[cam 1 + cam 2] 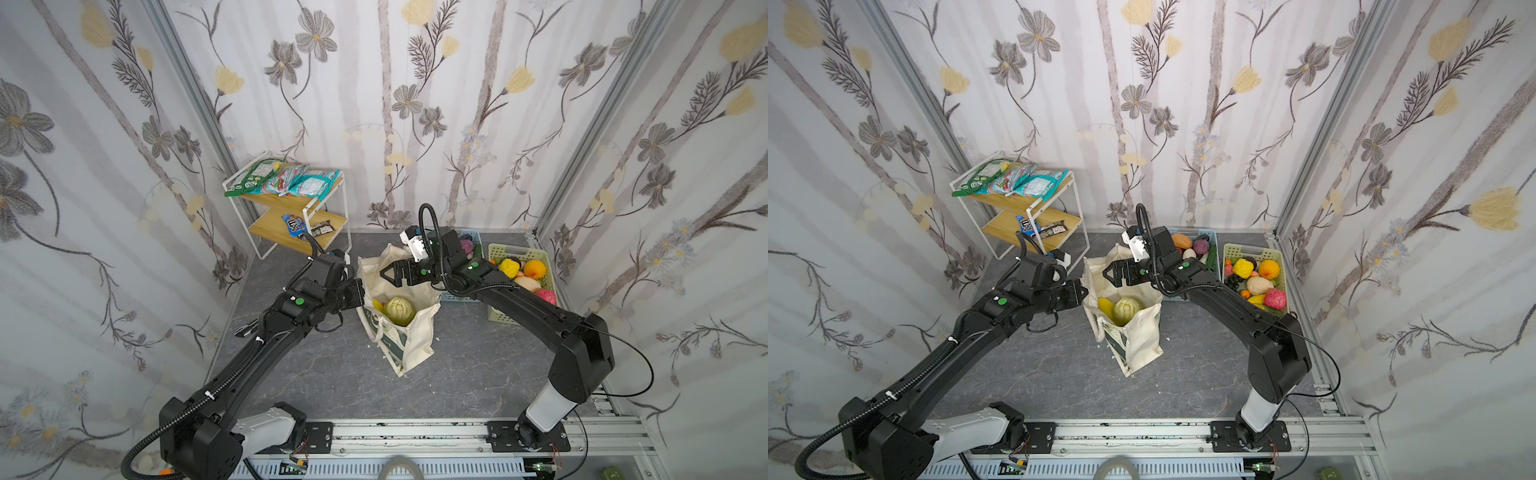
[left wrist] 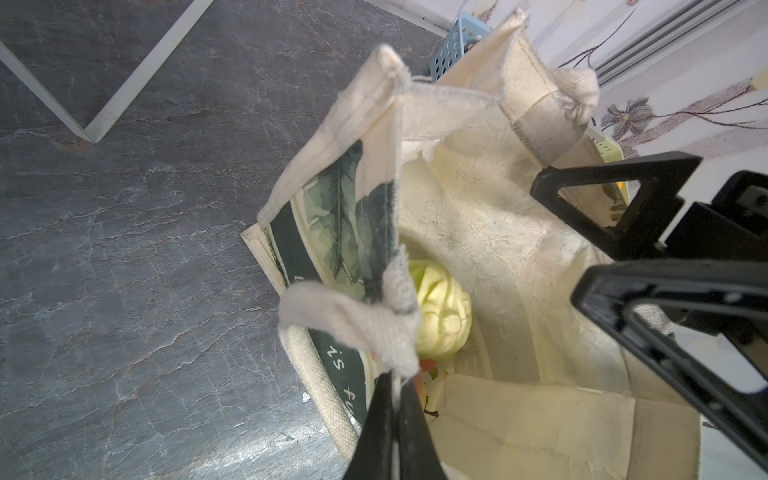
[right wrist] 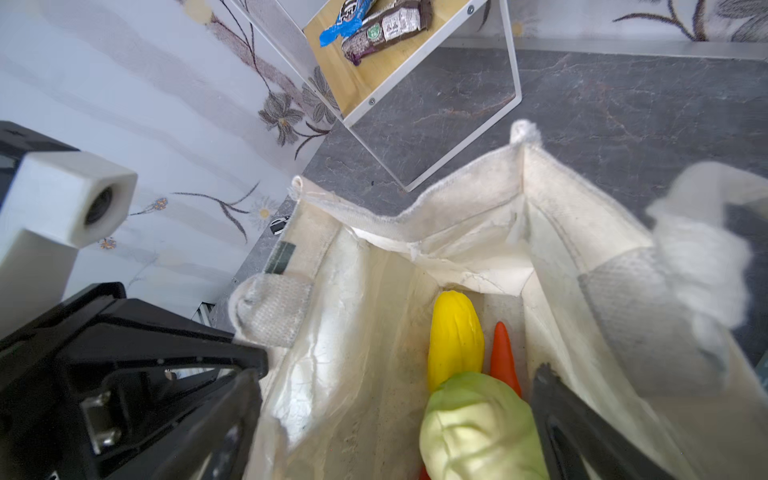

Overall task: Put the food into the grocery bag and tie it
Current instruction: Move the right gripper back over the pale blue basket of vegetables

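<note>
far left: snack packets (image 1: 286,183) lie on the shelf rack (image 1: 270,226), well apart from the bag. none is packed yet.

left jaws: pressed together, pinching the near rim of the grocery bag (image 1: 411,340) beside a strap handle (image 2: 345,320). only a thin edge of cloth looks caught. the likely risk is the rim slipping out and the mouth sagging shut.

centre: the bag stands on the surface, mouth up, its soft walls leaning. inside are a cabbage (image 1: 399,311), a yellow fruit (image 3: 455,336) and a carrot (image 3: 503,353).

right jaws: spread wide, empty, low over the bag's mouth, just above the cabbage. drawn back carelessly, 1 finger could hook the far rim or a strap, tug the bag out of its pinch and spill the 3 items.

right: more fruit waits in the blue basket (image 1: 457,297) and the pale green basket (image 1: 505,249). a heavy drop on 1 side may topple the bag. tying is not begun.
</note>
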Action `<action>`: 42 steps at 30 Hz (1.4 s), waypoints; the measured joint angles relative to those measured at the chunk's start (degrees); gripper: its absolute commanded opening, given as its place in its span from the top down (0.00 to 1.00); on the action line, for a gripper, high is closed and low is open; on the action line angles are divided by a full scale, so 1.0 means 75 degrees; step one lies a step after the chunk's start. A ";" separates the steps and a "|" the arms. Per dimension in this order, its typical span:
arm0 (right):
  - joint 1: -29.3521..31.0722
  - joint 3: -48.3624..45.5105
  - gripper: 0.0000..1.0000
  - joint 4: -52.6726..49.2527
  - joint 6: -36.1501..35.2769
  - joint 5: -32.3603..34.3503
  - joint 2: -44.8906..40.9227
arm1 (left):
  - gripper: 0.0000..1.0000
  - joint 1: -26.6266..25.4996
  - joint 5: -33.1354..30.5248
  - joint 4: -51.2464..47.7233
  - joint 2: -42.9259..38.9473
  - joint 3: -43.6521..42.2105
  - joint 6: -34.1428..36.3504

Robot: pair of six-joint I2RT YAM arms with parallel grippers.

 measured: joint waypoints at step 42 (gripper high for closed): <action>-0.2372 0.2084 0.41 -0.1361 -0.1282 0.2940 0.3185 | 1.00 0.0047 -0.0067 -0.0224 -0.0105 0.0026 0.0017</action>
